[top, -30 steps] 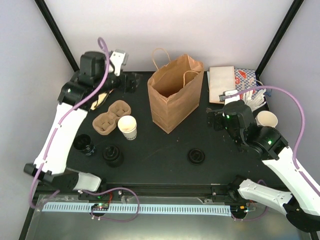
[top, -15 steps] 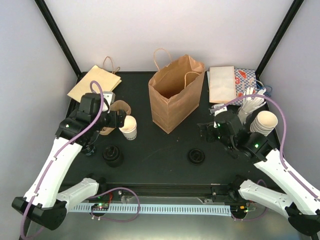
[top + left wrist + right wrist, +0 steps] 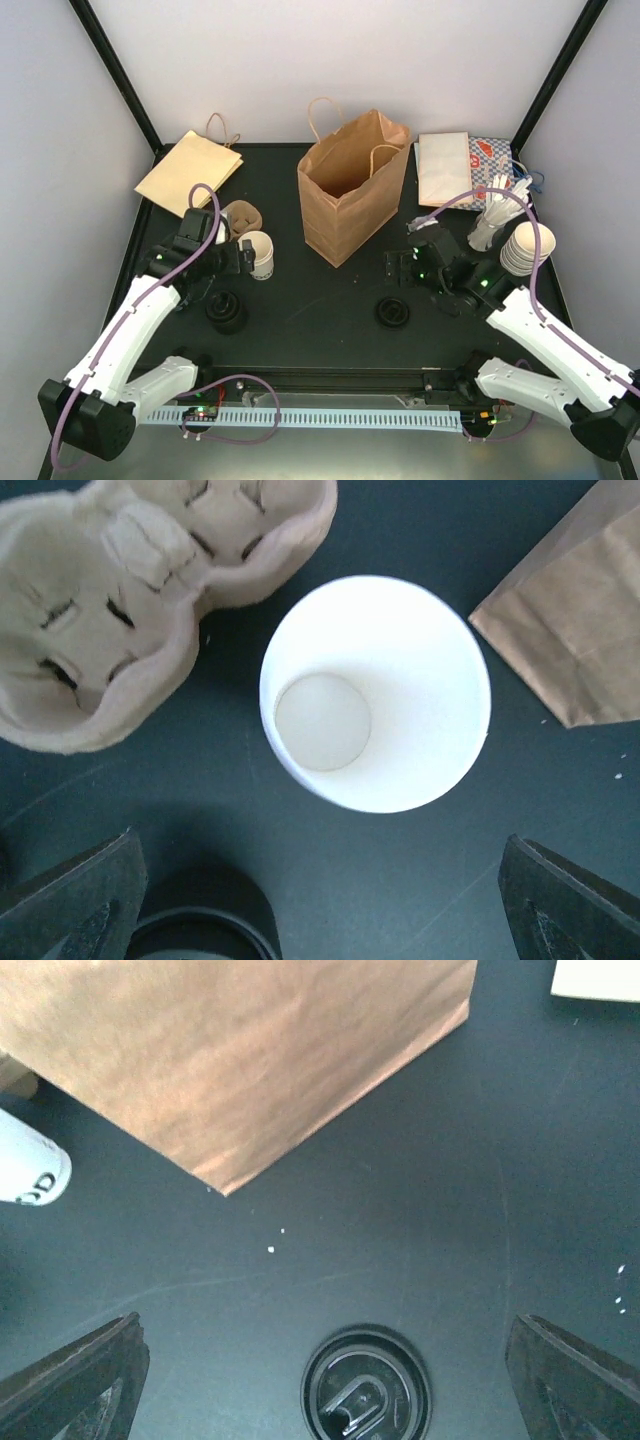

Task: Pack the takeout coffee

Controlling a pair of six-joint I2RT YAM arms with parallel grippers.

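The cup [image 3: 259,252] stands upright and empty on the table [image 3: 320,290], left of centre in the top view. The carrier [image 3: 240,216] sits just beside it to the upper left, and the standing bag [image 3: 350,200] is near on its right. The left gripper [image 3: 320,835] is by the cup's left side with its jaws spread wide, holding nothing. In its wrist view the cup fills the middle, clear of both fingers. A black lid [image 3: 226,310] lies below it. Right of centre, the right gripper [image 3: 322,1322] is also wide open and empty, above another lid [image 3: 365,1385]. A flat bag [image 3: 188,170] lies upper left.
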